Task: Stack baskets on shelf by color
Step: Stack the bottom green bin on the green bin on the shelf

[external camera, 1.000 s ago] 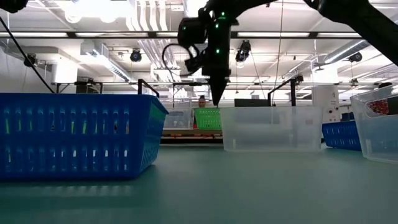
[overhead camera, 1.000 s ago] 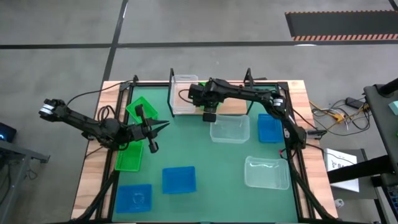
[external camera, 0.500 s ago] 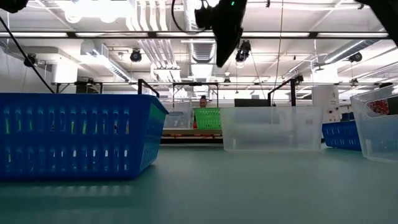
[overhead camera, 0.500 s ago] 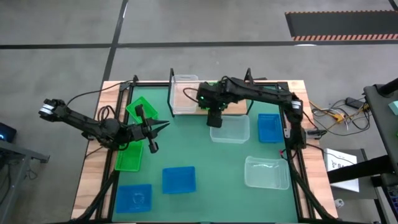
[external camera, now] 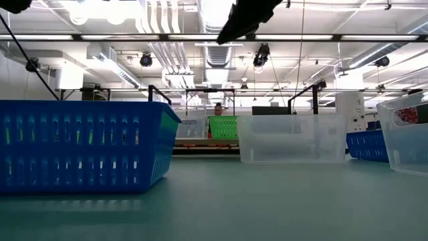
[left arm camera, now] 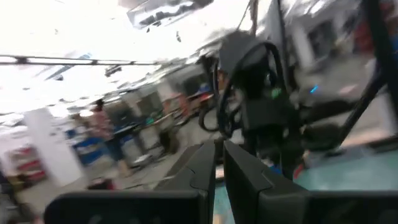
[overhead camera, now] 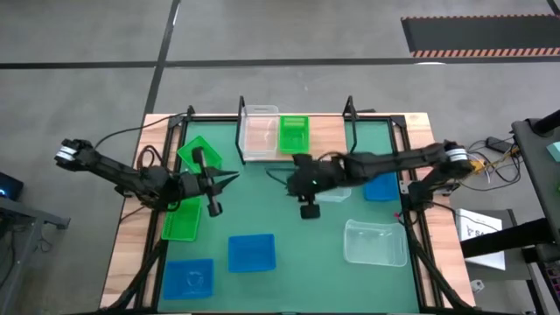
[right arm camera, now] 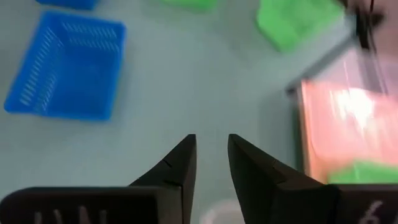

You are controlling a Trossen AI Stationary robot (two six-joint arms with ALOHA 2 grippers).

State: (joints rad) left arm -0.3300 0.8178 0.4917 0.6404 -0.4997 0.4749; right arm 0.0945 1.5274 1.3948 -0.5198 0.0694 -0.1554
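The shelf [overhead camera: 337, 144] stands at the table's far edge. On its board a clear basket [overhead camera: 259, 133] and a green basket [overhead camera: 294, 133] rest side by side on their bottoms. My right gripper [overhead camera: 282, 175] hangs open over the mat just in front of the shelf, nothing between its fingers [right arm camera: 211, 152]. My left gripper [overhead camera: 229, 176] is shut and empty at the left, beside two green baskets [overhead camera: 194, 150] [overhead camera: 182, 219]. Blue baskets [overhead camera: 252, 252] [overhead camera: 189, 278] [overhead camera: 381, 185] and clear baskets [overhead camera: 374, 242] [overhead camera: 331, 191] sit on the green mat.
Black metal uprights [overhead camera: 350, 107] frame the shelf. In the low view a blue basket [external camera: 80, 144] stands close at the left and a clear one [external camera: 292, 138] farther off. Bare mat [overhead camera: 289, 227] lies between the baskets at the middle.
My right gripper has drawn back from the shelf toward the table's near edge and risen, tipping from pointing down to a slant; it has gone up to the top edge of the low view. The green basket stays on the shelf beside the clear one.
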